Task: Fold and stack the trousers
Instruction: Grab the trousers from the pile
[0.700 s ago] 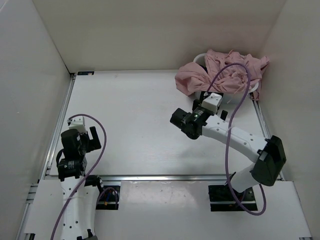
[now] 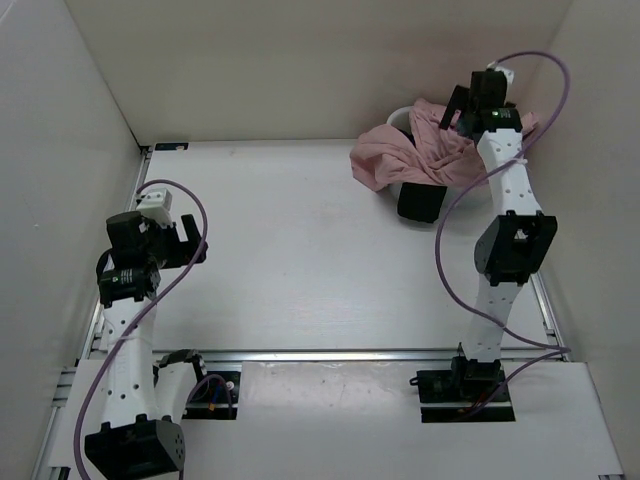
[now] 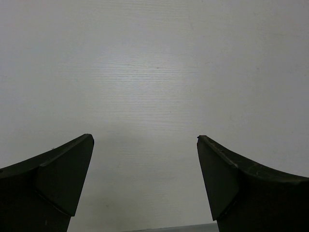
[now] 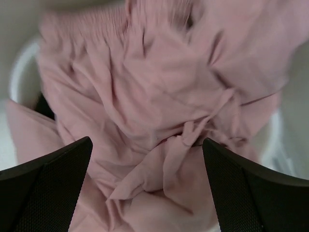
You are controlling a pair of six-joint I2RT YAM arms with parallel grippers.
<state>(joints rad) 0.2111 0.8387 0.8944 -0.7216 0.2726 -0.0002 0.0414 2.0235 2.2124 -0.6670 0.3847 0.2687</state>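
Observation:
The dusty-pink trousers point(image 2: 400, 155) lie crumpled in a heap in and over a white basket point(image 2: 398, 115) at the back right; part of them spills over the rim onto the table. My right gripper point(image 2: 462, 112) hangs above the heap, open and empty. In the right wrist view the trousers point(image 4: 154, 96) fill the frame between the spread fingers of that gripper point(image 4: 147, 141), apart from them. My left gripper point(image 2: 185, 245) is open and empty over bare table at the left; the left wrist view shows the gripper point(image 3: 145, 140) above plain white surface.
A dark item point(image 2: 420, 200) sits at the basket's front, under the pink cloth. White walls close in the table point(image 2: 290, 250) on the left, back and right. A metal rail point(image 2: 330, 353) runs along the near edge.
My right arm has swung back from in front of the basket to hang over the trousers. My left arm has lifted and reached a little forward.

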